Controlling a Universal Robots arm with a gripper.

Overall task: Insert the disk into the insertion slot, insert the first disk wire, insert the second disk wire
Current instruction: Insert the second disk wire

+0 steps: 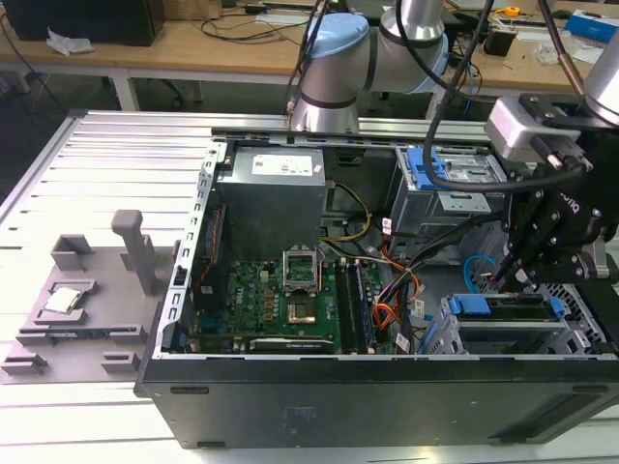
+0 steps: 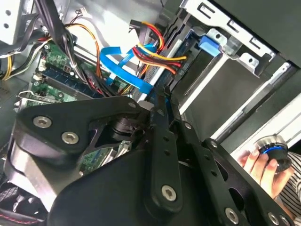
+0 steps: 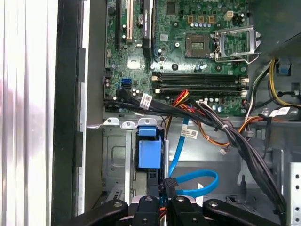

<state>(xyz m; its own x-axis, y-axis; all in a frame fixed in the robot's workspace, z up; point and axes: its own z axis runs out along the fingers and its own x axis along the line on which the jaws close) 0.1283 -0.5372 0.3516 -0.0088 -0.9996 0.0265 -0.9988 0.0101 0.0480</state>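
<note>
The disk (image 3: 149, 153), in its blue carrier, already sits in the insertion slot (image 3: 115, 162), just beyond the fingers (image 3: 162, 200) in the first wrist view. The step in hand looks like seating the second disk wire (image 3: 200, 181): the fingers are clenched on its small dark connector, with the light blue cable looping away beside them. In the second wrist view the fingers (image 2: 162, 101) press toward the rear edge of the disk (image 2: 211, 87), and the first disk wire (image 2: 157, 54), a red and orange bundle, ends just above them at that same edge; whether it is fully plugged I cannot tell.

To do this well, I judge the connector must stay square to the disk's socket, pushed straight along the socket's axis, not sideways, with the loop left slack so it does not twist the plug.
</note>
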